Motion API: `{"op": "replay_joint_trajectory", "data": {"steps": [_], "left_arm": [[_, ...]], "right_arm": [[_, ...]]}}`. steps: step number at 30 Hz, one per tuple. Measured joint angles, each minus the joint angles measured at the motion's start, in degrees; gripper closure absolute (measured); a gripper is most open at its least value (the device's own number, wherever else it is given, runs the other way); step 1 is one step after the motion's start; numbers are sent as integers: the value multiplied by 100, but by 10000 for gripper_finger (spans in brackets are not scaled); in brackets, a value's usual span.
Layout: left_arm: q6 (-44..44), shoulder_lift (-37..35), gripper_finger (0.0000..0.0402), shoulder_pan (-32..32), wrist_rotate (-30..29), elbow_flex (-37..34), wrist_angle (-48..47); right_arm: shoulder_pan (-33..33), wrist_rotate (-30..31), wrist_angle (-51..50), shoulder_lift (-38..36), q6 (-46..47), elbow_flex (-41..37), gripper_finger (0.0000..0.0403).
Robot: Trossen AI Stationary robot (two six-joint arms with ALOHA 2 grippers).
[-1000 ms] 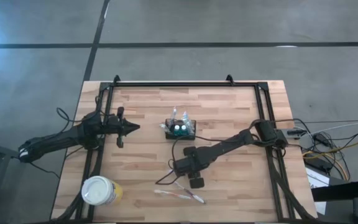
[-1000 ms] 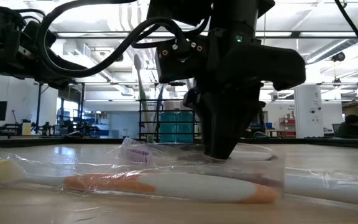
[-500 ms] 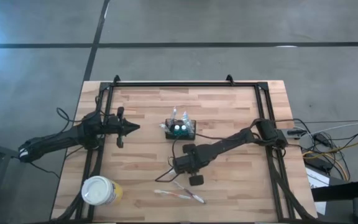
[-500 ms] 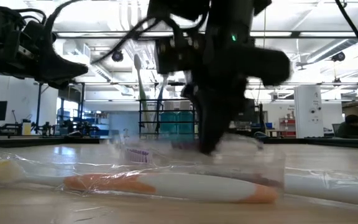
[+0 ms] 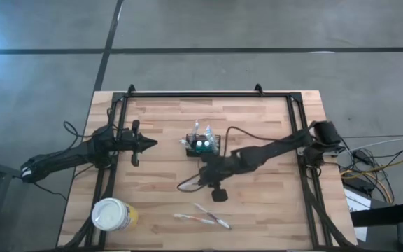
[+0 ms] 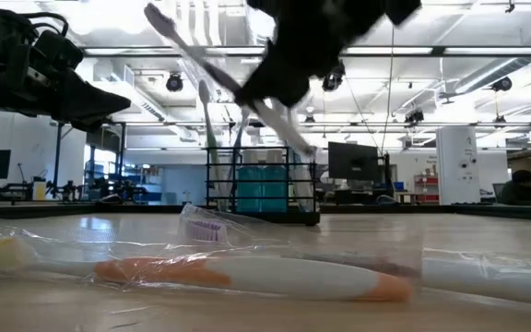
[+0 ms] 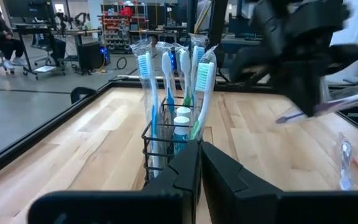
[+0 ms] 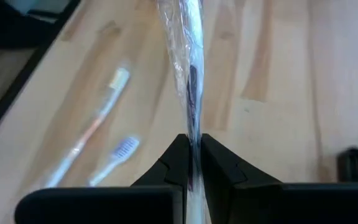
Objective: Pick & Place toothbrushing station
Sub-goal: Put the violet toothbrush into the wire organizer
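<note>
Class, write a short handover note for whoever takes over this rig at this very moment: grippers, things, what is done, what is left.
Right gripper: shut on a plastic-wrapped toothbrush, lifted above the table just in front of the caddy.
Left gripper: shut, empty, waiting left of the caddy.
Black wire-mesh caddy: mid-table, already holding several wrapped brushes upright.
Two wrapped toothbrushes lie on the wooden table near its front edge; the white-lidded yellow cup stands front left.
Left: place the held brush in the caddy, then likely those two.

Black wire-mesh caddy [image 5: 202, 145], upright mid-table, several wrapped toothbrushes [image 7: 174, 74] standing inside (bristles up)
</note>
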Motion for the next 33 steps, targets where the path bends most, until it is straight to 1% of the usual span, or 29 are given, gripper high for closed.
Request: {"op": "replay_joint_trajectory", "data": {"steps": [4,8,11,13,16,18,22,26,29,33], "left_arm": [[32,2,378,-1,-2,0,55],[9,7,378,1,-10,0,136],[-162,9,377,1,-173,0,258],[-227,9,369,3,-188,0,368],[-349,21,341,-7,-28,3,570],[-480,53,314,-43,94,14,766],[-725,161,253,-262,111,155,1487],[-602,382,206,-550,127,469,1556],[-556,656,191,-738,129,750,1572],[-311,1111,188,-962,25,1064,1606]], "right_arm": [[-201,-81,1492,-327,29,-974,382],[-458,-455,3651,-460,208,-1928,382],[-616,-479,4863,-435,289,-2381,382],[-725,-480,5336,-421,295,-2501,382],[-818,-474,5416,-389,288,-2536,383],[-842,-471,5423,-382,251,-2482,383],[-864,-442,5454,-382,244,-2274,383],[-890,-411,5421,-382,211,-2087,383],[-902,-413,5431,-382,216,-1926,383],[-916,-409,5358,-382,195,-1737,383]]}}
